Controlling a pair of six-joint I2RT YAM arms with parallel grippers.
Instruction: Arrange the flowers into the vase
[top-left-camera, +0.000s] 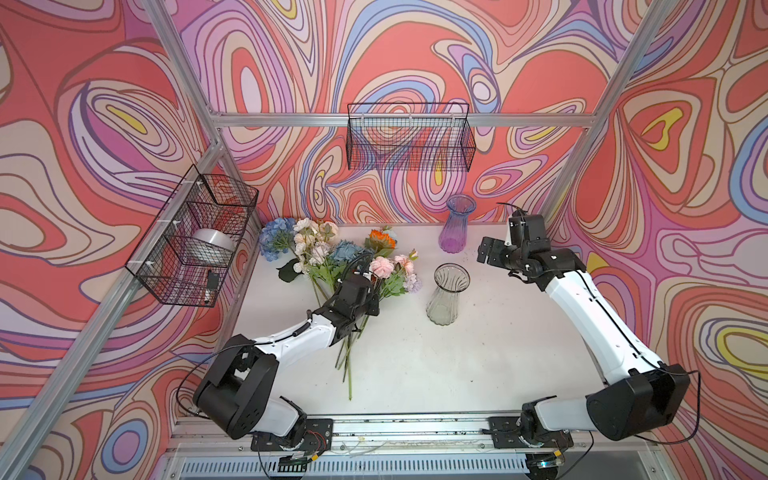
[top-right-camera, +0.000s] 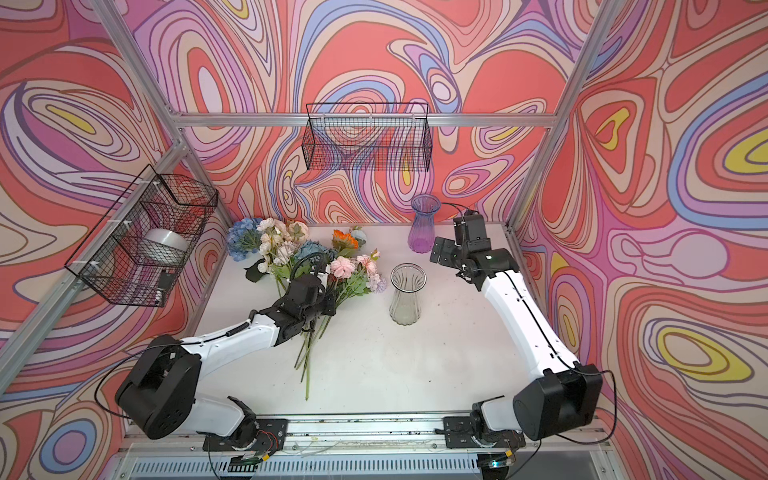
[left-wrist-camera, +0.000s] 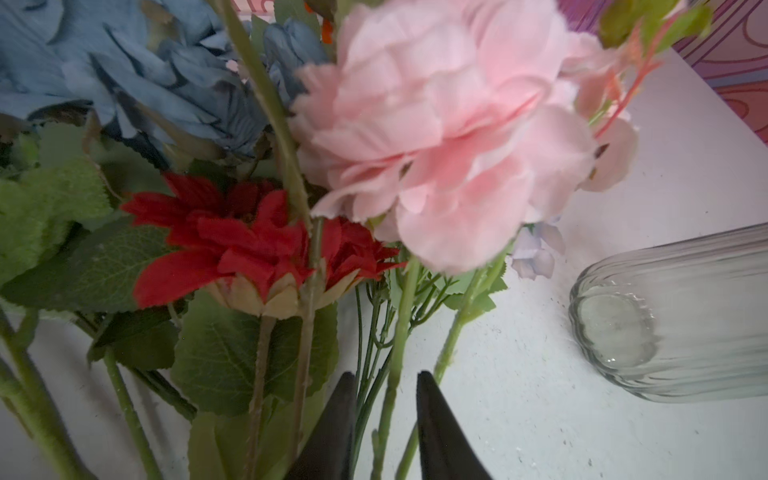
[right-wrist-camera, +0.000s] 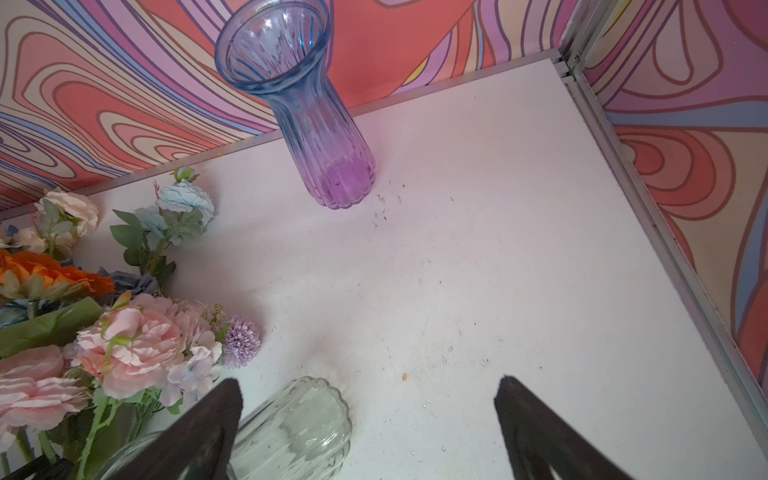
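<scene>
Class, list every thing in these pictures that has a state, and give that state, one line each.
Flowers: lying heaped on the table.
Clear vase: upright, empty.
Purple vase: upright, empty.
Left claw: partly open, astride a stem.
Right claw: wide open, empty.
Back basket: hanging, empty.
Side basket: hanging, holds a roll.

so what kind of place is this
Probably a robot lab test booth, not a home: an aluminium frame, swirl-print walls, and two arms bolted to a rail.
</scene>
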